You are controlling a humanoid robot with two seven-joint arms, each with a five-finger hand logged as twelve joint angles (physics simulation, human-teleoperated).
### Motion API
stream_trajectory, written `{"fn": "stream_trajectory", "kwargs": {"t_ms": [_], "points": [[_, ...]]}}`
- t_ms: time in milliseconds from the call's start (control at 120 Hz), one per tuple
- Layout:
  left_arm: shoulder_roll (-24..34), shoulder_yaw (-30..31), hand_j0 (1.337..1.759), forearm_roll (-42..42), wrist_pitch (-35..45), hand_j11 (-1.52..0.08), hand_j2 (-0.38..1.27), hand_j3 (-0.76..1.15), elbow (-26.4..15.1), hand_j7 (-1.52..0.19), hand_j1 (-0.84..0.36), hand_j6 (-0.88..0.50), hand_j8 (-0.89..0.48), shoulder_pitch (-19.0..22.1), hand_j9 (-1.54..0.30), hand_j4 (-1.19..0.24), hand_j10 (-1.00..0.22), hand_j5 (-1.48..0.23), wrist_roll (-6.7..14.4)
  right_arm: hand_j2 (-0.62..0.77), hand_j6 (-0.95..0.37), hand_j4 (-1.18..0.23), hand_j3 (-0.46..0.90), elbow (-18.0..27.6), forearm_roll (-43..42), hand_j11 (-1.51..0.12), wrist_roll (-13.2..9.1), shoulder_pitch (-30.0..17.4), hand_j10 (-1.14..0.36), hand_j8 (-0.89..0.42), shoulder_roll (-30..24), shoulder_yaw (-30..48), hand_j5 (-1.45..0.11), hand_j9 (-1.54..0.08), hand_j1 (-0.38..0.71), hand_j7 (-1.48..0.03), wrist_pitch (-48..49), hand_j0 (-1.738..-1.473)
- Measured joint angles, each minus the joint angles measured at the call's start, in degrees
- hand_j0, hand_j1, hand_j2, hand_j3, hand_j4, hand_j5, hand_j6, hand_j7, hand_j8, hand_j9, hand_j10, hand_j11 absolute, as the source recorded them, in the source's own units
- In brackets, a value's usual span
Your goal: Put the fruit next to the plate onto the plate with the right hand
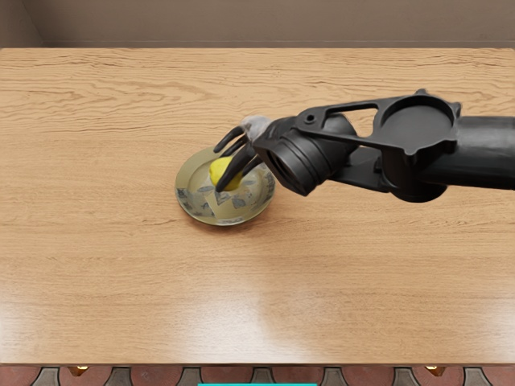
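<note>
Now grasping the yellow fruit (218, 171) from above-right with the right hand (245, 149), fingers (228, 139) curled round it, directly over the plate (190, 199) middle on the bench (121, 281), can't tell if touching the plate, so likely just lower slightly and release.

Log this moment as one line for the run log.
right hand: closed around yellow fruit | yellow fruit: over plate, contact unclear | left hand: not in view

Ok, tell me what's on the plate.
A yellow fruit shows over the middle of the plate, the right hand closed around it. The hand hides its underside, so whether it touches the plate cannot be seen; part of the rim is covered too.
</note>
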Motion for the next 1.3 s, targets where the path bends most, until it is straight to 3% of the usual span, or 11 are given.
{"fn": "stream_trajectory", "kwargs": {"t_ms": [150, 367, 592, 833, 967, 1050, 1133, 1300], "points": [[0.0, 0.0, 1.658, 0.0, 0.0, -0.3, 0.05, 0.0, 0.0, -0.3, 0.07, -0.23, -0.23, 0.0, -0.3, -0.23, -0.23, -0.3, 0.0, 0.45, -0.53, -0.75, 0.0, -3.2, -0.4, -1.08, 0.0, -0.9, -0.58, -0.37, 2.1, -0.7, -1.11, -1.08, 0.27, -1.02, -0.1, -1.656], [0.0, 0.0, 1.658, 0.0, 0.0, -0.3, 0.05, 0.0, 0.0, -0.3, 0.07, -0.23, -0.23, 0.0, -0.3, -0.23, -0.23, -0.3, 0.0, 0.21, -0.51, -0.59, 0.0, -5.6, -0.7, -0.81, 0.0, -2.3, -0.54, -0.41, 4.0, -0.8, -0.82, -0.81, 0.23, -0.79, -0.3, -1.657], [0.0, 0.0, 1.658, 0.0, 0.0, -0.3, 0.05, 0.0, 0.0, -0.3, 0.07, -0.23, -0.23, 0.0, -0.3, -0.23, -0.23, -0.3, 0.0, 0.03, -0.37, -0.4, 0.0, -6.2, -0.5, -0.53, 0.0, -2.5, -0.38, -0.33, 4.8, -0.6, -0.54, -0.53, 0.08, -0.53, -0.3, -1.658], [0.0, 0.0, 1.658, 0.0, 0.0, -0.3, 0.05, 0.0, 0.0, -0.3, 0.07, -0.23, -0.23, 0.0, -0.3, -0.23, -0.23, -0.3, 0.0, -0.02, -0.26, -0.26, 0.0, -5.9, -0.4, -0.35, 0.0, -2.0, -0.26, -0.24, 4.4, 0.5, -0.35, -0.35, -0.05, -0.34, -0.3, -1.658], [0.0, 0.0, 1.658, 0.0, 0.0, -0.3, 0.05, 0.0, 0.0, -0.3, 0.07, -0.23, -0.23, 0.0, -0.3, -0.23, -0.23, -0.3, 0.0, -0.02, -0.18, -0.18, 0.0, -4.3, -0.4, -0.24, 0.0, -2.8, -0.18, -0.17, 0.3, 4.2, -0.24, -0.24, -0.14, -0.24, -0.3, -1.658], [0.0, 0.0, 1.658, 0.0, 0.0, -0.3, 0.05, 0.0, 0.0, -0.3, 0.07, -0.23, -0.23, 0.0, -0.3, -0.23, -0.23, -0.3, 0.0, -0.02, -0.14, -0.14, 0.0, -2.1, -0.5, -0.19, 0.0, -5.9, -0.14, -0.14, -4.5, 9.3, -0.19, -0.19, -0.18, -0.19, -0.3, -1.658], [0.0, 0.0, 1.658, 0.0, 0.0, -0.3, 0.05, 0.0, 0.0, -0.3, 0.07, -0.23, -0.23, 0.0, -0.3, -0.23, -0.23, -0.3, 0.0, -0.02, -0.11, -0.12, 0.0, -0.9, -0.7, -0.15, 0.0, -12.2, -0.12, -0.11, -9.4, 17.6, -0.15, -0.15, -0.21, -0.15, 2.2, -1.658], [0.0, 0.0, 1.658, 0.0, 0.0, -0.3, 0.05, 0.0, 0.0, -0.3, 0.07, -0.23, -0.23, 0.0, -0.3, -0.23, -0.23, -0.3, 0.0, -0.01, -0.08, -0.08, 0.0, -0.1, -0.4, -0.11, 0.0, -27.5, -0.08, -0.08, -17.4, 34.7, -0.11, -0.11, -0.25, -0.11, 24.7, -1.658]]}}
